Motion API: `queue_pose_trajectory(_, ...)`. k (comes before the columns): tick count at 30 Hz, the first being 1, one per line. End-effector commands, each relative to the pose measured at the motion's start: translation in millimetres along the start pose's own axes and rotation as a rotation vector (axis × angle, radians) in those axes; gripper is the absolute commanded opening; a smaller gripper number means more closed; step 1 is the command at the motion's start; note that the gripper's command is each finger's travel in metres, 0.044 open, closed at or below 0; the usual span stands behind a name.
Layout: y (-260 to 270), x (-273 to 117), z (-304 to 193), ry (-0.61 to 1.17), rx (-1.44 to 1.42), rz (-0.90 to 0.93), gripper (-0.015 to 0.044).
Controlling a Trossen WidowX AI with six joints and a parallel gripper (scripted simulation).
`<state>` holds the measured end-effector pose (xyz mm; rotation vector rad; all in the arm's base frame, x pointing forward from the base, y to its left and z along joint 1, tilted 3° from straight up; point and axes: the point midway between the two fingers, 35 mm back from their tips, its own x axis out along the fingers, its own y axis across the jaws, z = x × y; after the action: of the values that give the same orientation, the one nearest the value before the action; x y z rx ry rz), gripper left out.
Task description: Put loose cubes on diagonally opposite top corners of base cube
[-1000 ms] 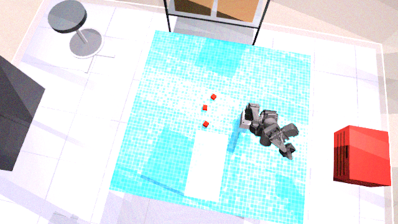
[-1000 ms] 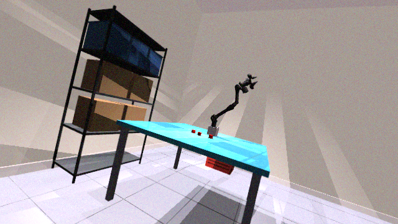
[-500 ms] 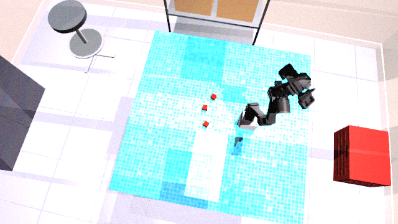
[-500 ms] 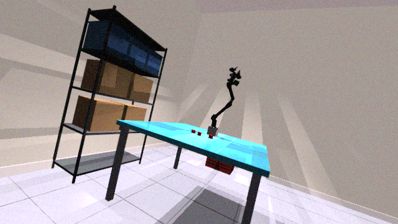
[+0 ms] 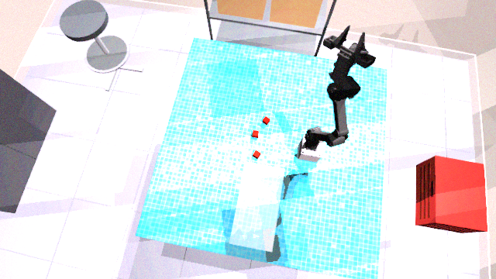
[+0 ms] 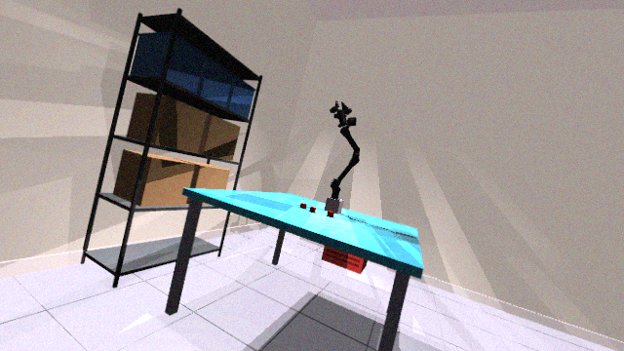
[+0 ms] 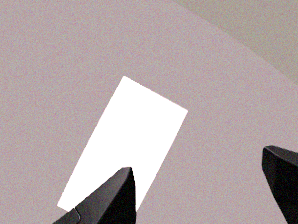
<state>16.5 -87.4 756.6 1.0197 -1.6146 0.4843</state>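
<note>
Gripper: the gripper (image 5: 352, 38) is raised high above the far edge of the table (image 5: 217, 201), fingers partly apart with nothing between them; the wrist view shows only two dark fingertips against a pale surface with a white patch.
Arm: the arm (image 6: 347, 156) stands nearly upright from its mount (image 5: 308, 153), pointing away from the work.
Cubes: three small red cubes sit in a loose line on the table, well apart from one another: far cube (image 5: 266, 120), middle cube (image 5: 255, 134), near cube (image 5: 256, 154). None is stacked.
Base cube: I cannot tell which of the three is the fixed one; they look alike in colour and size.
Handling: judged small, rigid and light, with flat smooth faces; they should not deform, but could slip or twist if pinched off-centre.
Grasp: best taken across two opposite side faces, near mid-height, jaws square to the faces so the cube stays level.
Progress: nothing placed yet; the gripper is well apart from every cube.
Hard to see: the cubes are tiny in the top and exterior views, so edges and exact orientation are unclear; the wrist view shows no cube or table.
</note>
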Motion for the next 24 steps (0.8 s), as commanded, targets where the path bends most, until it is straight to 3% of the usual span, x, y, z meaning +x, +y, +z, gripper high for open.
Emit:
queue_pose_trajectory(1, -73, -3, 22, -0.049, -0.021, -0.202, 0.0265)
queue_pose_trajectory(12, -249, -63, 46, -0.086, -0.073, -0.722, 0.0265)
queue_pose_trajectory(24, -394, -201, 30, 0.015, -0.153, -1.298, 0.0265)
